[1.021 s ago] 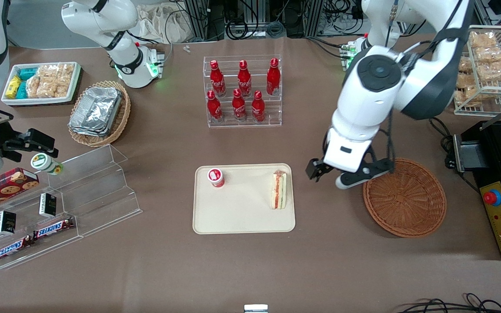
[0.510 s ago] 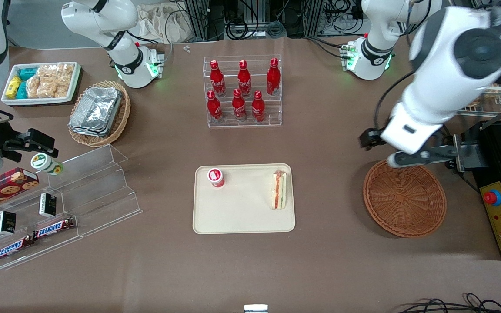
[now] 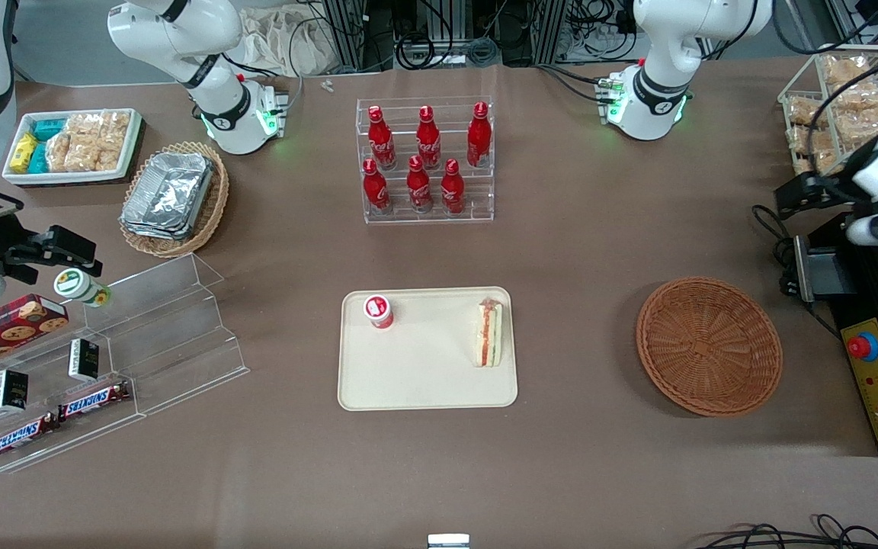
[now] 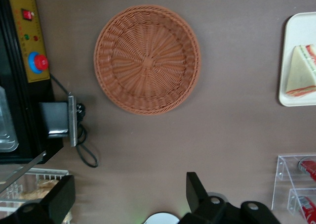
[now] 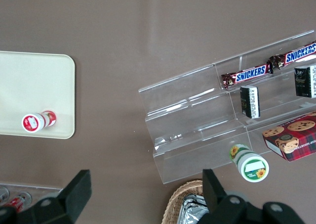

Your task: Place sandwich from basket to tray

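The sandwich (image 3: 489, 333) lies on the beige tray (image 3: 424, 381), at the tray's edge nearest the basket; it also shows in the left wrist view (image 4: 301, 75) on the tray (image 4: 296, 31). The round reddish-brown basket (image 3: 708, 345) has nothing in it, as the left wrist view (image 4: 147, 60) also shows. My left gripper (image 3: 835, 213) is open and holds nothing. It hangs high over the working arm's end of the table, farther from the front camera than the basket. Its fingers (image 4: 195, 192) stand wide apart over bare table.
A small red-and-white container (image 3: 379, 311) stands on the tray. A rack of red bottles (image 3: 425, 160) stands farther back. A black control box with a red button (image 3: 873, 358) and a wire rack of snack bags (image 3: 843, 107) are near my gripper. A clear shelf stand (image 3: 126, 335) is toward the parked arm's end.
My left gripper has moved from between the tray and the basket, over the basket's rim, out to the working arm's end of the table. The sandwich has stayed on the tray.
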Robot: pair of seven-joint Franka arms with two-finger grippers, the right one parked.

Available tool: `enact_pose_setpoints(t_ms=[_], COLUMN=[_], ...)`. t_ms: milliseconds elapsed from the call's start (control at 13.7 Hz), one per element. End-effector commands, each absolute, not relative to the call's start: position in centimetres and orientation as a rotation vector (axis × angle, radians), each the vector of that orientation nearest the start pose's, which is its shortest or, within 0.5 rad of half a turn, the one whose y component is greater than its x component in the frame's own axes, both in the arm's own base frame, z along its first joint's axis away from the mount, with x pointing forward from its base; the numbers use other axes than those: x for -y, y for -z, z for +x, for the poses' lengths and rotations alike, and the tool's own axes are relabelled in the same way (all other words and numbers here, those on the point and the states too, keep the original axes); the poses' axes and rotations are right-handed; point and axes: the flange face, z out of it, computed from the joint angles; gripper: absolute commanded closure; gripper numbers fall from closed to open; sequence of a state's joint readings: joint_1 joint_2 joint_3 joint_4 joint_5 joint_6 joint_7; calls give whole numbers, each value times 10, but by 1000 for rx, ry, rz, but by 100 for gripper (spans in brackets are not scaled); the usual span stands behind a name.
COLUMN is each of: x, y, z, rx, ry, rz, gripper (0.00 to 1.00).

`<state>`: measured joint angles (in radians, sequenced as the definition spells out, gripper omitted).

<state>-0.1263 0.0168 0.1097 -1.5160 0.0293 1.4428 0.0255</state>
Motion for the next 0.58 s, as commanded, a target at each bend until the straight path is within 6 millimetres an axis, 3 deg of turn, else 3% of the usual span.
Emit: enact_pose_setpoints(t_ms=[0, 146, 510], x=[8, 7, 32], y=[-634, -633, -625], z=[531, 524, 531], rx=[-87, -88, -158], ry=[-192, -209, -214], rz=[-3115, -3117, -3079], gripper=[0, 0, 0])
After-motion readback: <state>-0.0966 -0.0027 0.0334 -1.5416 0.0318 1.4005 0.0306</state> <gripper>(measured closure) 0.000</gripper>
